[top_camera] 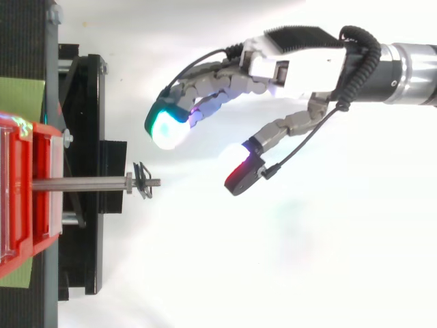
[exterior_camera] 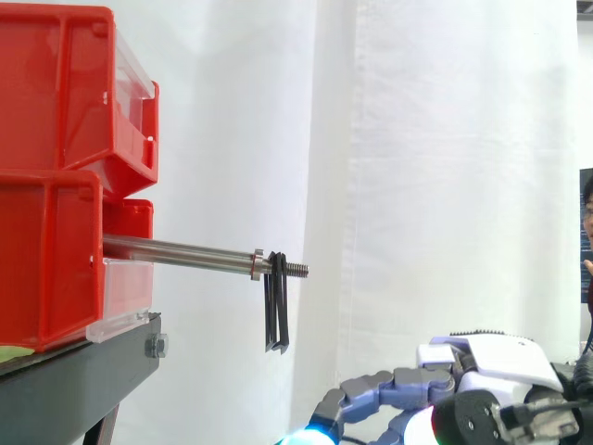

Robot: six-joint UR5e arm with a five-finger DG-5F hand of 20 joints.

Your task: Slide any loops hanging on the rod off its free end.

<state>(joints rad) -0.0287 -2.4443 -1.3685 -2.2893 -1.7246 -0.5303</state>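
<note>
A metal rod stuck out level from red bins stacked on a black stand, its free end pointing away from them. Black loops hung on the rod close to that free end, on the threaded part just outside a nut, and dangled straight down below the rod. In the top view the loops sat as a small dark bunch across the rod, just short of its tip.

The hand was beyond the rod's free end and off to one side of it, well apart from the loops. Its fingers were gently bent and lay close together, with the thumb spread away from them (nothing was held between them). In the side view the hand sat lower than the rod.
</note>
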